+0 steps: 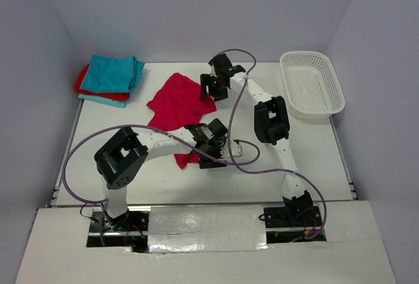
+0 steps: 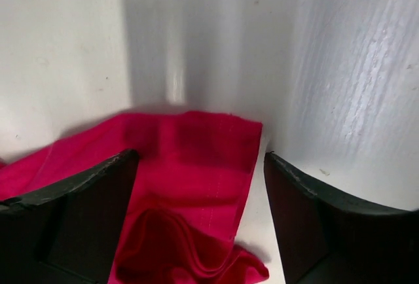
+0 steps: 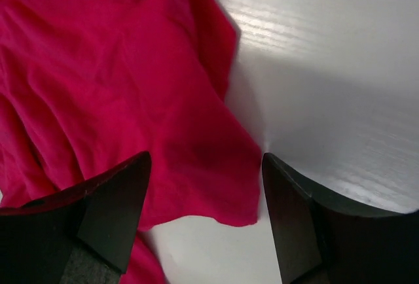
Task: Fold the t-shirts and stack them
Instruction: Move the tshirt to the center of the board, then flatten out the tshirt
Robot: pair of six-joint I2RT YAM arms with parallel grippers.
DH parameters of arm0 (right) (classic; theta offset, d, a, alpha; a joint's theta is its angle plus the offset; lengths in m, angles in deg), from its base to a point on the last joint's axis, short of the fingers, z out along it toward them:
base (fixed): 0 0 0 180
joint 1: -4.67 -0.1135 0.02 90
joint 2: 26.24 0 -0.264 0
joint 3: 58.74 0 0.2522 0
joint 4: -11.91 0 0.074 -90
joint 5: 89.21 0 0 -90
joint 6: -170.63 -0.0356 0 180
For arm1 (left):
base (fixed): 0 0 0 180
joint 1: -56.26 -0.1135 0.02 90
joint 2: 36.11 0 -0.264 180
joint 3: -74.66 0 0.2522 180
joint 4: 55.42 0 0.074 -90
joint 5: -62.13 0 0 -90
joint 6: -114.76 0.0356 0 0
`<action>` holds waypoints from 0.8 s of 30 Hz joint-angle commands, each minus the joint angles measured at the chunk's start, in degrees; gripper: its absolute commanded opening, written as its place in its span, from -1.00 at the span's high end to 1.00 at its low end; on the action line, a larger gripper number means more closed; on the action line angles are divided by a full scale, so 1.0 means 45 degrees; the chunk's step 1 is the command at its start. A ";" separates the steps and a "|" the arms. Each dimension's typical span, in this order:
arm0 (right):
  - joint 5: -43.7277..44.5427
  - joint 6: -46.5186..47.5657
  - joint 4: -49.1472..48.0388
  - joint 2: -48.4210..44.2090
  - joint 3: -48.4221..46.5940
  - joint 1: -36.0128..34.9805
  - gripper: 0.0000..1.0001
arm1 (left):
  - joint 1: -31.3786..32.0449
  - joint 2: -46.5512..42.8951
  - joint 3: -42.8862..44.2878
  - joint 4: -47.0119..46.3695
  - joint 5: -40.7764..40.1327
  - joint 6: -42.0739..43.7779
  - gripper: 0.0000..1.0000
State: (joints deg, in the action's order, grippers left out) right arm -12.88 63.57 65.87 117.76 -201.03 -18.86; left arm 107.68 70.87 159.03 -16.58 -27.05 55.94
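Note:
A pinkish-magenta t-shirt [image 1: 175, 106] lies crumpled and spread in the middle of the table. My left gripper [image 1: 209, 154] hangs over its near end, jaws open. In the left wrist view a folded strip of the same shirt [image 2: 196, 166] lies on the table between the open fingers [image 2: 78, 199] of the left gripper [image 2: 201, 156]. My right gripper [image 1: 211, 88] is over the shirt's far right edge. Its wrist view shows a corner of the cloth [image 3: 203, 166] lying flat under the open right gripper [image 3: 206, 156]. Folded t-shirts are stacked at the back left, teal [image 1: 114, 72] on top of red [image 1: 86, 88].
A white mesh basket [image 1: 313, 101] stands at the back right. The stack sits close to the left wall. Purple cables loop over the table between the two arms. Bare white table [image 1: 327, 159] lies to the right of the shirt.

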 commanded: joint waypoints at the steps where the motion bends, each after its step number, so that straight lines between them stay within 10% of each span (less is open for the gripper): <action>1: 0.0714 0.0392 0.1846 0.0596 -0.0970 -0.0142 -0.51 | 0.0039 0.0348 -0.0535 -0.0224 0.0614 -0.0306 -0.78; 4: 0.0812 0.0373 0.1440 0.0228 0.0258 -0.0240 0.00 | 0.0097 0.0445 -0.0748 -0.0492 0.0970 -0.0716 -0.56; 8: 0.0344 0.0159 0.0734 -0.0282 0.1335 -0.0163 1.00 | 0.0058 0.0563 -0.0653 -0.0984 0.0544 -0.1321 1.00; 14: -0.0631 -0.0681 -0.0300 -0.3069 0.3123 0.1339 1.00 | -0.3444 -0.2179 0.0439 0.1313 0.1531 -0.1304 1.00; 24: -0.1161 0.0236 0.1024 -1.3656 0.9829 0.3608 1.00 | -1.1287 -0.7482 0.3935 0.7585 0.3512 0.1314 1.00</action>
State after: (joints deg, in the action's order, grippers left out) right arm -16.25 62.61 66.97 66.77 -160.31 -0.04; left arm 58.46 40.29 174.90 2.41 -15.75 57.58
